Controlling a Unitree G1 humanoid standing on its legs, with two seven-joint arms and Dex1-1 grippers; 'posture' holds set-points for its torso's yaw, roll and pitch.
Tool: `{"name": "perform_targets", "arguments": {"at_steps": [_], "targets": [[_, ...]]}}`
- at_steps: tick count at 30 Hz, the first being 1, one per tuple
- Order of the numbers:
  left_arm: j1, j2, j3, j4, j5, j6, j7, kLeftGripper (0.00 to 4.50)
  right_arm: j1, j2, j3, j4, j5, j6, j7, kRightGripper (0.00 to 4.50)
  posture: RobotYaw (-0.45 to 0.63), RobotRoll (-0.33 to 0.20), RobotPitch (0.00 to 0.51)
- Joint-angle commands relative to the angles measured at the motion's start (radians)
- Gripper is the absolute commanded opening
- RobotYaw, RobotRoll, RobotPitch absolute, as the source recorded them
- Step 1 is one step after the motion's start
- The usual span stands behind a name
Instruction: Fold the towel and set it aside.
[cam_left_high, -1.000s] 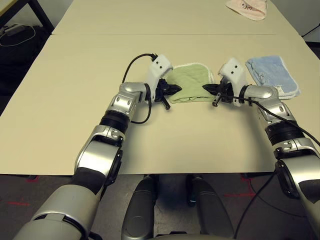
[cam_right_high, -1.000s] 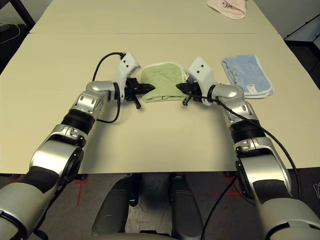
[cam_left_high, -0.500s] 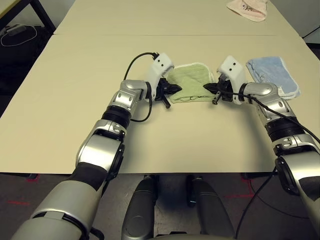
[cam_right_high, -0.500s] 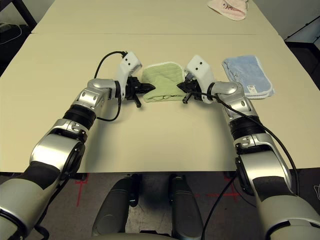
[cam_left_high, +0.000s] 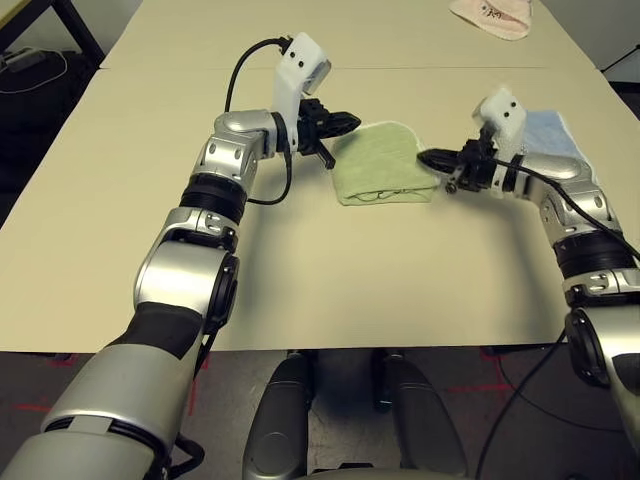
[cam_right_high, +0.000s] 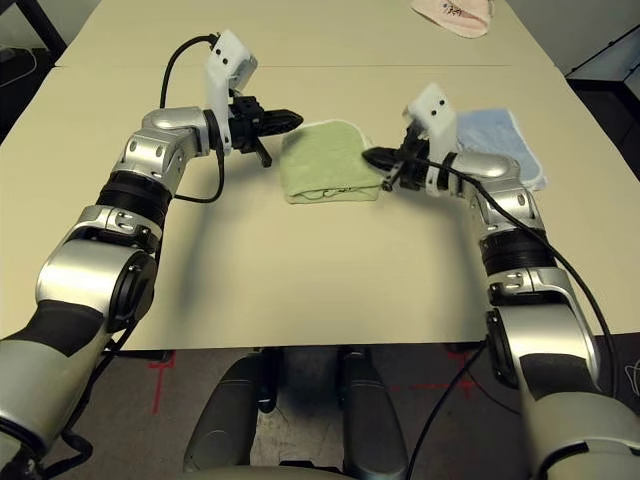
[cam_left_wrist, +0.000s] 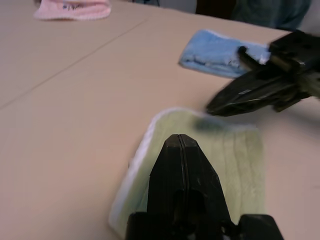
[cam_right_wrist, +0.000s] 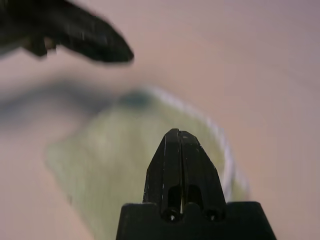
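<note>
No legible text on anything here.

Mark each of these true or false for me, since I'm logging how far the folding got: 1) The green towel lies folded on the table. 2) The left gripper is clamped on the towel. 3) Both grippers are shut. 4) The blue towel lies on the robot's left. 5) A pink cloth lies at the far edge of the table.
1) True: the green towel lies folded flat on the table.
2) False: the left gripper is shut on nothing, off the towel's edge.
3) True: the right gripper is shut too.
4) False: the blue towel lies on the robot's right, behind the right arm.
5) True: the pink cloth lies there.
</note>
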Motion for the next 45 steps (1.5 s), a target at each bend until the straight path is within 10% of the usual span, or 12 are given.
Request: {"name": "perform_targets", "arguments": {"at_steps": [1, 45], "targets": [[-0.013, -0.013, -0.009, 0.059, 0.017, -0.031, 0.001, 0.01, -0.054, 0.022, 0.017, 0.143, -0.055, -0.051, -0.063, 0.00, 0.10, 0.000, 0.220], [0.059, -0.068, -0.006, 0.277, 0.138, -0.057, 0.312, 0.01, -0.075, 0.083, 0.089, 0.374, -0.240, -0.004, -0.254, 0.00, 0.06, 0.000, 0.293]]}}
